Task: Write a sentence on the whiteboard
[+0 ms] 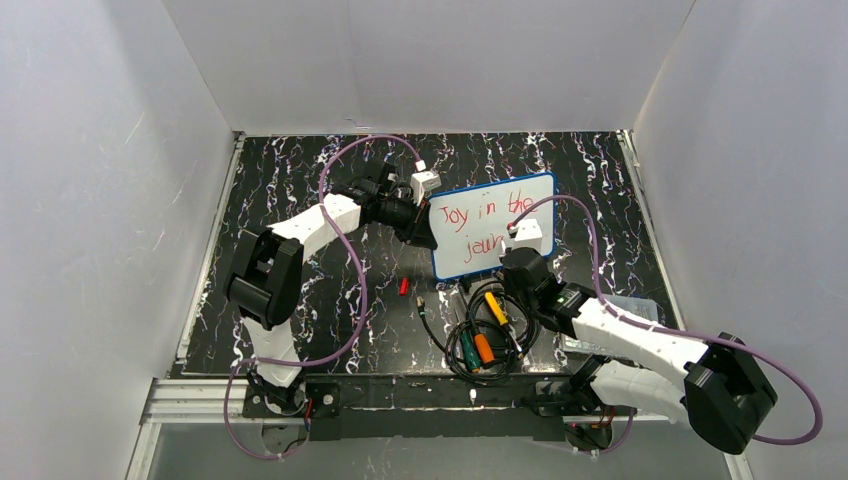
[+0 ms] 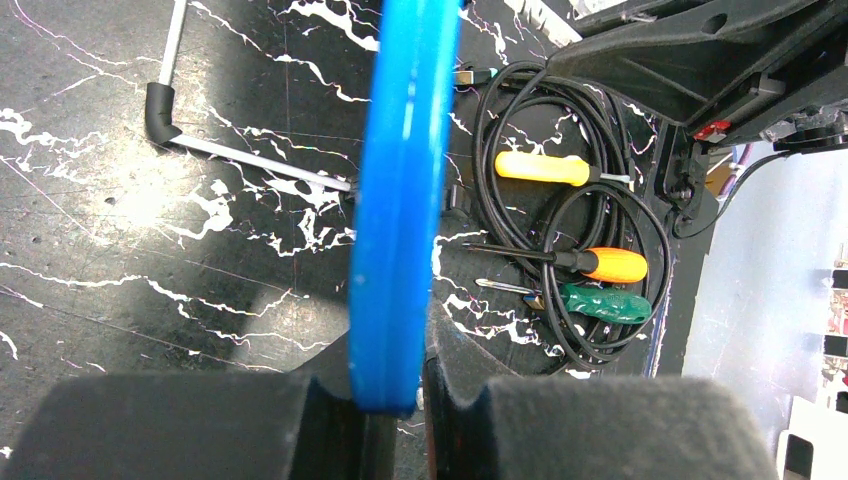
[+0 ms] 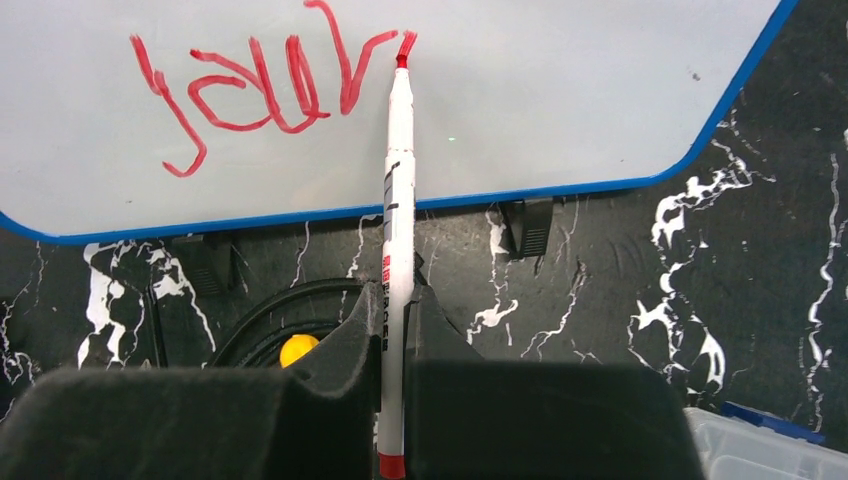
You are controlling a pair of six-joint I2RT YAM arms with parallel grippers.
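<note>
The whiteboard, white with a blue rim, lies tilted at mid-table. Red lettering on it reads "Joy in the" with "jour" below; the lower word shows in the right wrist view. My left gripper is shut on the board's left blue rim. My right gripper is shut on a white marker with a red tip; its tip touches the board just right of the last letter.
A coil of black cable with orange, yellow and green screwdrivers lies in front of the board. A red cap lies left of it. A clear plastic box sits at right. White walls enclose the table.
</note>
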